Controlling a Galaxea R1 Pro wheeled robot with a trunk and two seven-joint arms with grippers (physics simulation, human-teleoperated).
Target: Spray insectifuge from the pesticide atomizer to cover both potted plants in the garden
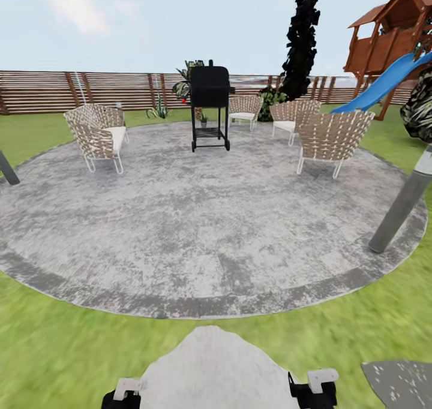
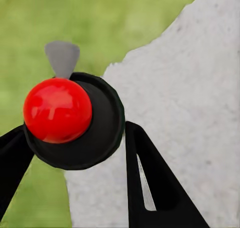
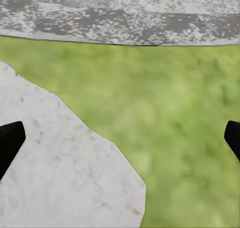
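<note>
The pesticide atomizer is in view. I face the garden's round grey patio [image 1: 198,229] from the lawn. A small potted plant [image 1: 203,120] in a little pot stands on the patio's far side, behind the black grill. A spiky green plant [image 1: 159,111] grows by the wooden fence [image 1: 108,88]; I cannot tell whether it is potted. My left gripper [image 2: 75,133] holds the atomizer, black with a red knob [image 2: 57,110], above lawn and pale stone. My right gripper [image 3: 122,138] is open and empty above grass and a pale stepping stone [image 3: 55,173].
A black grill [image 1: 210,106] and several wicker chairs [image 1: 99,136] ring the patio's far half. Grey posts stand at the right [image 1: 401,208] and left [image 1: 7,169] edges. A playset with a blue slide [image 1: 384,82] and a dark tree [image 1: 300,37] stand far right.
</note>
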